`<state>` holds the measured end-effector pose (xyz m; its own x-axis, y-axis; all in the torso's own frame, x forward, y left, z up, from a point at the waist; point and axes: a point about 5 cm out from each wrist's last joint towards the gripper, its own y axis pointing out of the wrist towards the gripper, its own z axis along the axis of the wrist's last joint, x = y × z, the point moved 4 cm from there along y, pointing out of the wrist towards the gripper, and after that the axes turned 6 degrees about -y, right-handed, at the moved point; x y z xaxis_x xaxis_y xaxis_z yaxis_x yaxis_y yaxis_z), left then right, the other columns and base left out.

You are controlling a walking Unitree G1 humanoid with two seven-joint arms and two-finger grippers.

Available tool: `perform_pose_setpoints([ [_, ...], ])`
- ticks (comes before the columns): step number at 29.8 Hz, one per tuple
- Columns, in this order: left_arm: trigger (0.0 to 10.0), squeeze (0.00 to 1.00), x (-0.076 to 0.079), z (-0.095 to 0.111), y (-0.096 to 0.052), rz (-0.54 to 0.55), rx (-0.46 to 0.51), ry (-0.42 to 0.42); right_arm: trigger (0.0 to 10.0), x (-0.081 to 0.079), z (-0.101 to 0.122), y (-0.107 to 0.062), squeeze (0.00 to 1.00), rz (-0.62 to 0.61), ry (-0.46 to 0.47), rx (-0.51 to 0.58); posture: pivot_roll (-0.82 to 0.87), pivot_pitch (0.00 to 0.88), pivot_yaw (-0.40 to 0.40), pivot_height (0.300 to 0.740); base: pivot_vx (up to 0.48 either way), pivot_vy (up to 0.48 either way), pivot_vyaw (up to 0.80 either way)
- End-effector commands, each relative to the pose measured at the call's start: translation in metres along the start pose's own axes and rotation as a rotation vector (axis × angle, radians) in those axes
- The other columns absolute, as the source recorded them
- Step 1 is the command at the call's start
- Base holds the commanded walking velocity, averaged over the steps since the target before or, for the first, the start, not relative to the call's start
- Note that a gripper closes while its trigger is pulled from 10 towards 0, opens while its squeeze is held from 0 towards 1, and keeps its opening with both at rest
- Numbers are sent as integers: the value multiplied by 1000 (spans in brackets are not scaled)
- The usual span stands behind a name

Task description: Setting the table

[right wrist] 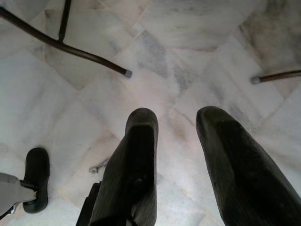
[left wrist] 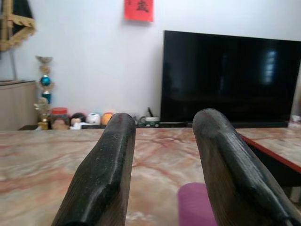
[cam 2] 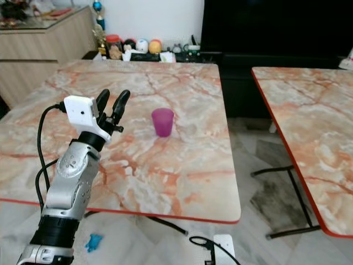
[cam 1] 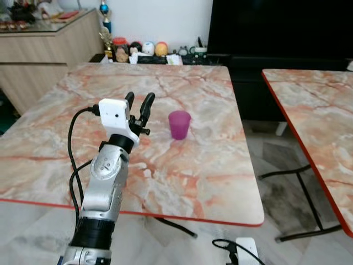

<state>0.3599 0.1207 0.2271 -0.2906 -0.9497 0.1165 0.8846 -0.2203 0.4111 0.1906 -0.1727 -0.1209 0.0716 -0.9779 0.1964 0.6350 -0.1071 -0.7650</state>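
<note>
Hovering beside the cup, the left gripper holds its jaws parted and empty, not lined up to grasp. Right gripper hangs idle over the floor, jaws apart, empty.

A home living room: big television, marble-topped table, trophies on sideboard

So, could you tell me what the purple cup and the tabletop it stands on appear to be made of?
The purple cup looks like plastic: one even, matte colour, thin plain walls, no glassy shine. The tabletop has a marble look, cream with orange-pink veins, a soft sheen and a thin red edge band; that edging suggests a printed laminate rather than stone, though the pictures leave it open.
</note>
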Motion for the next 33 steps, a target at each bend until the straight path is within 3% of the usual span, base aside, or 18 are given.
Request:
perform_pose_setpoints([
  [1, 10000, 0, -2, -1, 0, 12, -11, -18, 10000, 0, -1, 0, 0, 4, 3, -3, 133, 0, -28, 740, 0, 0, 0],
  [6, 10000, 0, -4, -2, 0, 19, -18, -25, 10000, 0, -2, 0, 0, 7, 5, -7, 133, 0, -28, 740, 0, 117, 0],
  [17, 10000, 0, -4, -2, 1, 22, -18, -26, 10000, -2, -8, -1, 0, 14, 14, -47, 134, 0, -28, 740, 0, 468, -315],
  [22, 10000, 0, -4, 0, 1, 19, -10, -19, 10000, -4, -9, -1, 0, 19, 10, -49, 134, 0, -28, 736, 0, 0, -483],
  [33, 10000, 0, 0, 1, 2, 3, -4, -15, 10000, -3, -10, -2, 0, 20, 6, -47, 134, 0, -29, 736, 0, 0, 0],
])
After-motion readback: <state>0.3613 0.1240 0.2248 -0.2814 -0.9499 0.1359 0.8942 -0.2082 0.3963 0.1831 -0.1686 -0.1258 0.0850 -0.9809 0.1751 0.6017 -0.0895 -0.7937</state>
